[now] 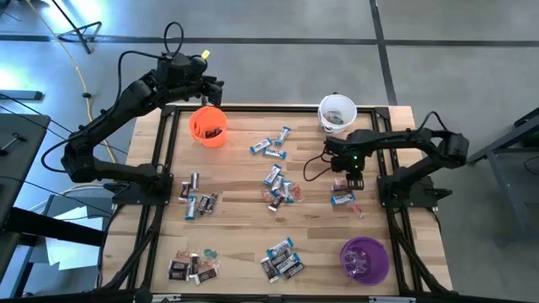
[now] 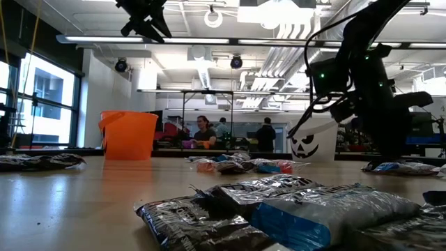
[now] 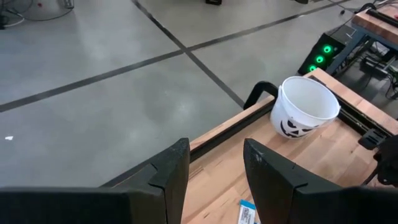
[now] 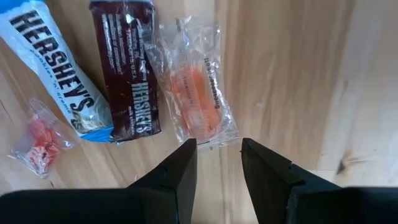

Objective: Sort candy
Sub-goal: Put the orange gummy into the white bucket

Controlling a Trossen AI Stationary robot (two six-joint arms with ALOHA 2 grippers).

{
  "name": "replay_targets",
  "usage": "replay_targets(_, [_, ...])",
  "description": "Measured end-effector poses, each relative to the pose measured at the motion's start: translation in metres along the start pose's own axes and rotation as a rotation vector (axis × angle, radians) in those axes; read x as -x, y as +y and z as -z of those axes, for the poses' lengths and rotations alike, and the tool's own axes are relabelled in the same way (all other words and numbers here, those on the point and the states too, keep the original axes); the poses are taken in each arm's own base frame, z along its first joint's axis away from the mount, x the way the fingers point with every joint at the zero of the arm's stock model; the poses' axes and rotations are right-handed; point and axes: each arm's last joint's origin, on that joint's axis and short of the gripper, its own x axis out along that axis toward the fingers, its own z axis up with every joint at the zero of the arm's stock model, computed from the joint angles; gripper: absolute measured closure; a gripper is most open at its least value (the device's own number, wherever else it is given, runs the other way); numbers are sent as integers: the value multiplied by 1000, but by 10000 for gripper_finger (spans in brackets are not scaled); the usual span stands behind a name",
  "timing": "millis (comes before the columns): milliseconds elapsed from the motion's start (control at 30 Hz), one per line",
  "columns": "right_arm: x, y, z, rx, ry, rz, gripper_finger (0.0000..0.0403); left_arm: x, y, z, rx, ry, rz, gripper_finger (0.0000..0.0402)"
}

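From above, the left arm reaches from its base at the table's left edge up to the far left corner, its elbow bent outward, and the left gripper (image 1: 208, 84) hangs just beyond the orange cup (image 1: 208, 125), over the table's far edge. The right arm folds back from its base at the right edge and stretches toward the middle, so the right gripper (image 1: 350, 178) points down just in front of the white cup (image 1: 337, 113), over a few pieces of candy (image 1: 343, 199) lying below it on the wooden table (image 1: 236, 244). More candy lies in loose clusters across the boards, well apart from the orange cup, and a purple cup (image 1: 364, 260) stands at the near right corner. At table height, the white cup shows a jack-o'-lantern face (image 2: 304, 145), the right arm descends dark in front of it, and blurred wrappers fill the foreground; people stand in the room behind. The left wrist camera shows its fingers (image 3: 169, 171) apart with nothing between them, the floor and the white cup beyond. The right wrist camera shows its fingers (image 4: 180, 169) apart and empty, just over a clear-wrapped orange candy (image 4: 196, 106), with a brown Hershey's bar (image 4: 129, 74) and a blue-and-white Hershey's bar (image 4: 59, 62) beside it.
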Motion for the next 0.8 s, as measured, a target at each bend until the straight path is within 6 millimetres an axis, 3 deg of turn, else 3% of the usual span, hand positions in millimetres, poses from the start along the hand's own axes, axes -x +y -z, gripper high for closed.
replay_targets(233, [0,1,-1,-5,-3,-26,281,0,0,0,2,1,0,261])
replay_targets(433, [6,2,-9,-118,-89,-113,281,0,0,0,11,1,-1,261])
replay_targets(800, [-2,4,-22,-109,-190,-37,281,0,0,0,15,1,0,261])
